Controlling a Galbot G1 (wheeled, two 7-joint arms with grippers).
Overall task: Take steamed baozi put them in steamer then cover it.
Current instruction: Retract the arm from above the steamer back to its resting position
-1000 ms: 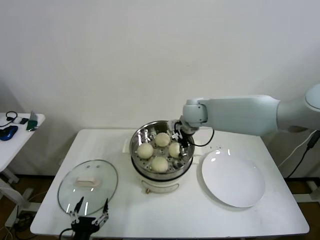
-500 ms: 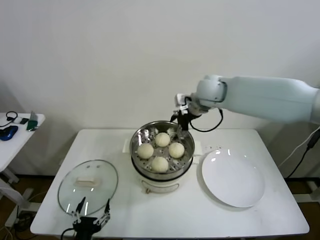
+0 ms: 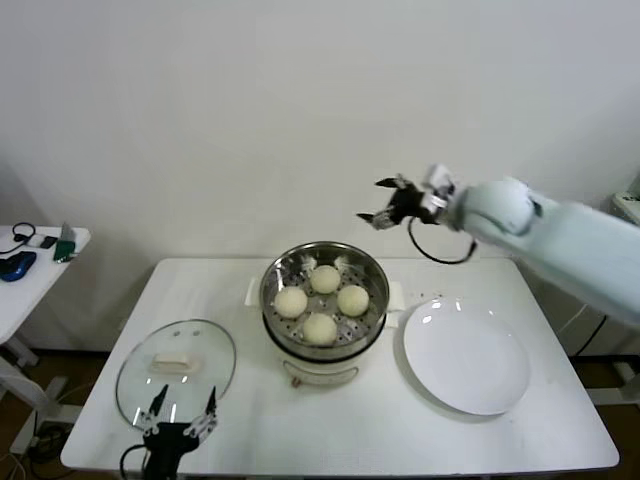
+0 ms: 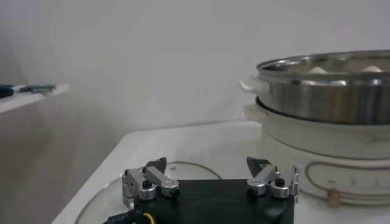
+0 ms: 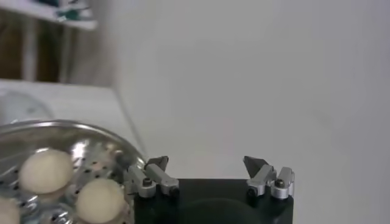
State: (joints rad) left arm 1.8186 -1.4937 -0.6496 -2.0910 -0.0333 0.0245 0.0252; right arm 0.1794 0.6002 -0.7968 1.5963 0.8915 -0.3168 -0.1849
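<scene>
Sitting uncovered, the steamer [image 3: 323,305] holds four baozi [image 3: 320,328]; its cover [image 3: 176,372] lies left, beside the spread left gripper [image 3: 182,418]. Right gripper [image 3: 388,203] hovers spread, empty, above-right of it.

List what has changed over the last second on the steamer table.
The right hand, open and empty, rose from the steamer's far right rim and drew back up toward the wall. The left hand edged slightly at the glass lid's near rim. Four baozi in the steamer, lid and white plate stayed put.
</scene>
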